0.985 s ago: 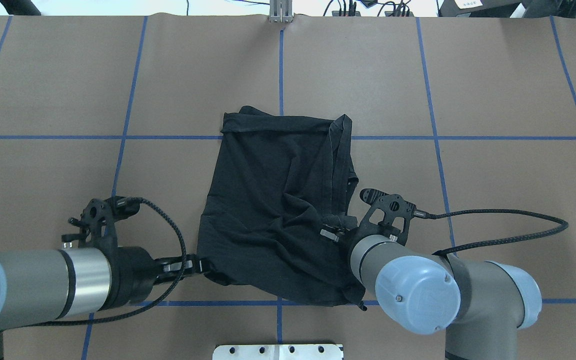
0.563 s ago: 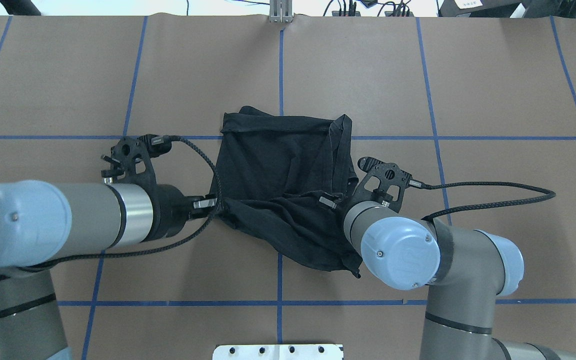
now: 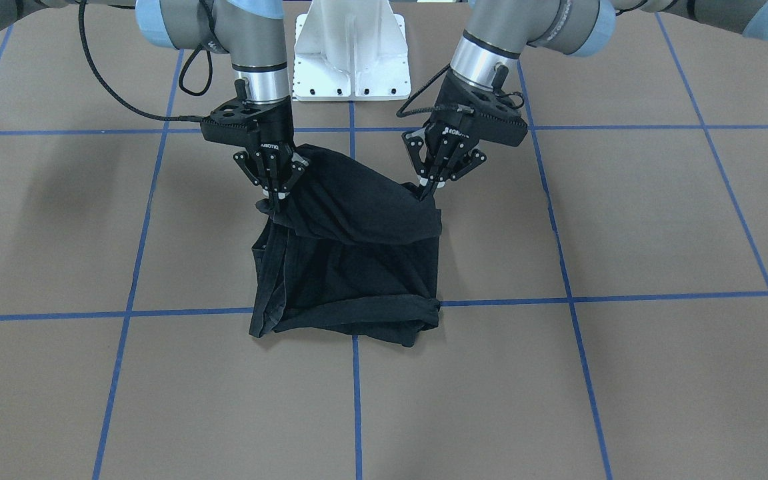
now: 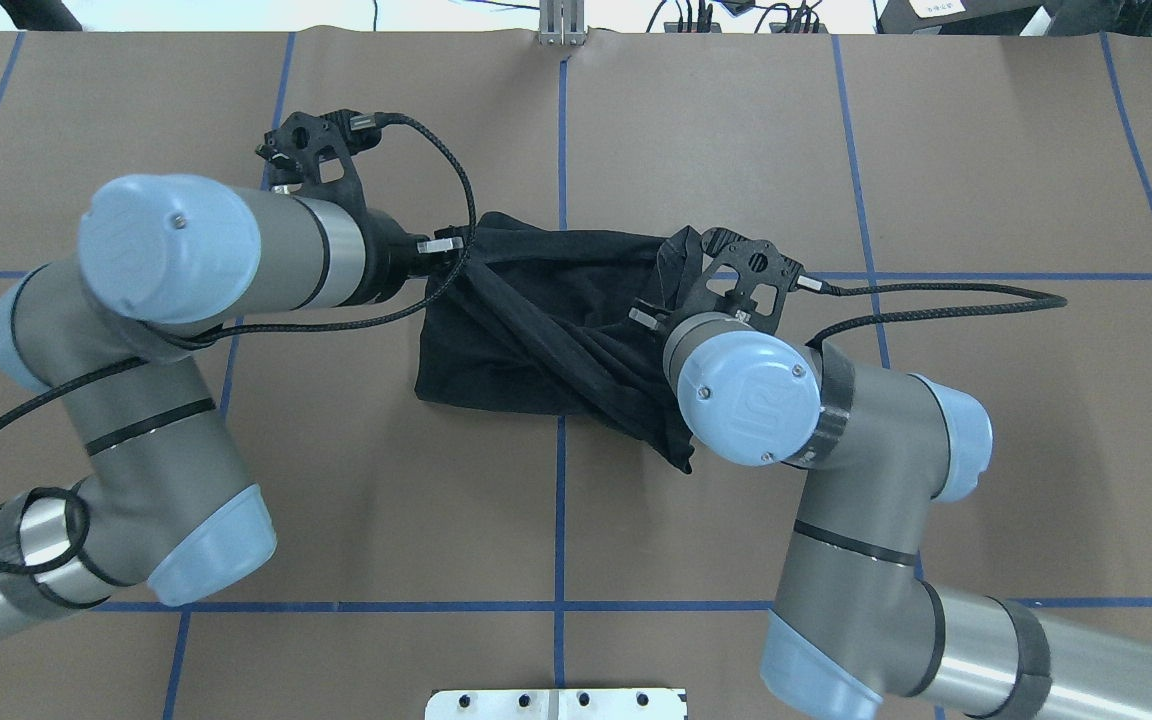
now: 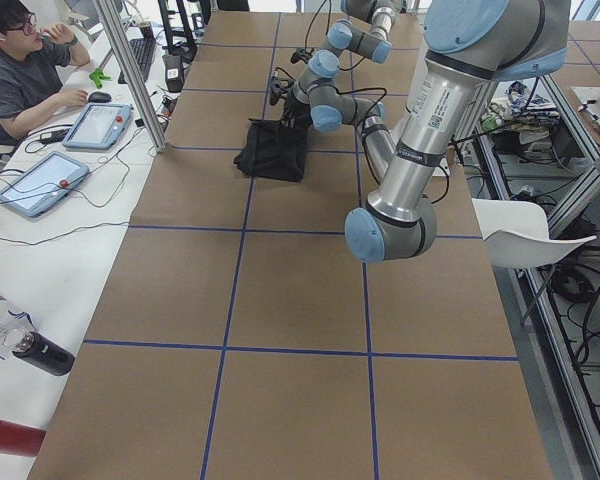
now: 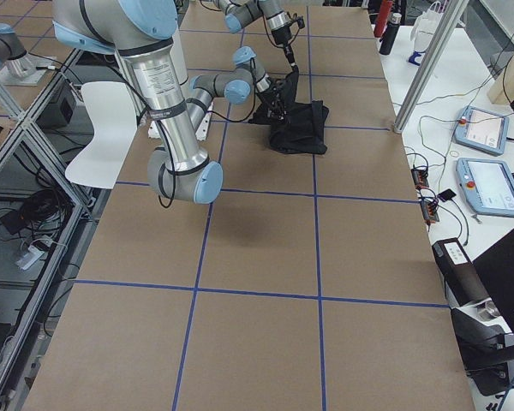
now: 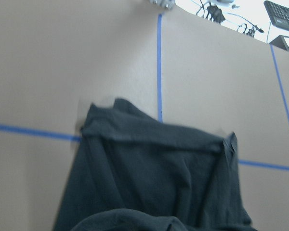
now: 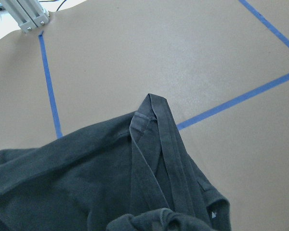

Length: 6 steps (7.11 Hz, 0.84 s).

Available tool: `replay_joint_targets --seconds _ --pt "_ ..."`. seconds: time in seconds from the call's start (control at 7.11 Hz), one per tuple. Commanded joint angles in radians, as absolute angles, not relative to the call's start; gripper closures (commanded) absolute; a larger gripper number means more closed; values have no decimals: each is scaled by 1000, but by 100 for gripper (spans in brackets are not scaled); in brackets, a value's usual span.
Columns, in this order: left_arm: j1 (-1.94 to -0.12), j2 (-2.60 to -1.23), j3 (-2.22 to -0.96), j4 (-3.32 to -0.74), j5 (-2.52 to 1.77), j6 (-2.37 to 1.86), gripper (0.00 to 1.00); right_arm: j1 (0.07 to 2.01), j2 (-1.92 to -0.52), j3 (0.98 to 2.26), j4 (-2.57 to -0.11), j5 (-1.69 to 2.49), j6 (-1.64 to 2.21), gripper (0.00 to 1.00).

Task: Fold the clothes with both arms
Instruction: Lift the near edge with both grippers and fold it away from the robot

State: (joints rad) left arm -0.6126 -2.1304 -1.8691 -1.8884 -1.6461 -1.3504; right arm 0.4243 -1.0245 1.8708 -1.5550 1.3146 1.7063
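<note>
Black shirt's near edge has lifted off the tabletop (image 3: pixel 624 233) and travelled forward. Left hand (image 3: pixel 427 190) and right hand (image 3: pixel 276 198) each pinch a corner, the rest lying below and beyond them. Fold looks half made.

From across the bench (image 3: pixel 624 373), the fingertips of the left end effector (image 3: pixel 427 189) and the right end effector (image 3: pixel 276 195) sink into bunched black T-shirt (image 3: pixel 357 267), so the pinch points are buried. Overhead, the right arm (image 4: pixel 741 395) covers the cloth beneath its end effector. The left wrist view is blurred. Both wrist views crop the shirt nearest the end effectors.
</note>
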Motion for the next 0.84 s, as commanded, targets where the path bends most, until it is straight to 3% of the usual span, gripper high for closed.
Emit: replay_joint_targets --seconds 0.0,0.42,0.7 --pt "-646 -2238 -1684 -1899 -1638 -1306 100 492 -921 1701 -1548 1330 1683 100" --pt "-676 -2336 -1441 -1980 -1606 -1245 100 550 -828 1502 -1496 1371 1654 100" --pt "-721 -2338 -1387 -2005 -1606 -1175 100 583 -827 1453 -1444 1403 1617 100"
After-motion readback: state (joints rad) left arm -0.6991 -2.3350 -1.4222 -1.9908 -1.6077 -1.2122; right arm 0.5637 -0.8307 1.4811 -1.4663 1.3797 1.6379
